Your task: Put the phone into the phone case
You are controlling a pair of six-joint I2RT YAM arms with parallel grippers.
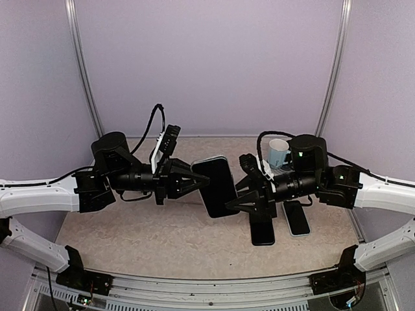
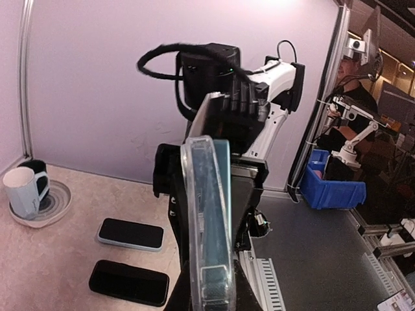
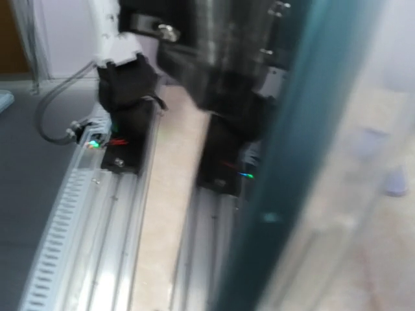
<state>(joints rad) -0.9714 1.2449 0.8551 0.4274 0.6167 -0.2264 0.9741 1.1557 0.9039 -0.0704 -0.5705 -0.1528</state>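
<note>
Right now the phone case [image 1: 217,184] is up in the air between the two arms, well above the worktop [image 1: 162,240]. It stands on edge, with its clear, teal-tinted rim toward the left wrist camera; whether a phone already sits inside it cannot be told from these views. The left gripper [image 1: 198,181] is pressed together on the case's left end and carries it. The right gripper [image 1: 238,202] has its jaws around the opposite lower corner, but you cannot tell whether they pinch it or only bracket it, since its own wrist view is a blur of teal edge. To do this step well, I judge, you should keep the left hold firm and level. Bring the right jaws squarely onto the rim rather than across the corner, and press evenly so the case neither twists nor springs out. By count there is one case held, and two slabs lie flat on the worktop beneath the right arm: a black slab [image 1: 262,232] and, just beside it, a pale-rimmed slab [image 1: 297,219], either of which may be the phone. Two mugs stand on one saucer [image 2: 55,201] at the back.
</note>
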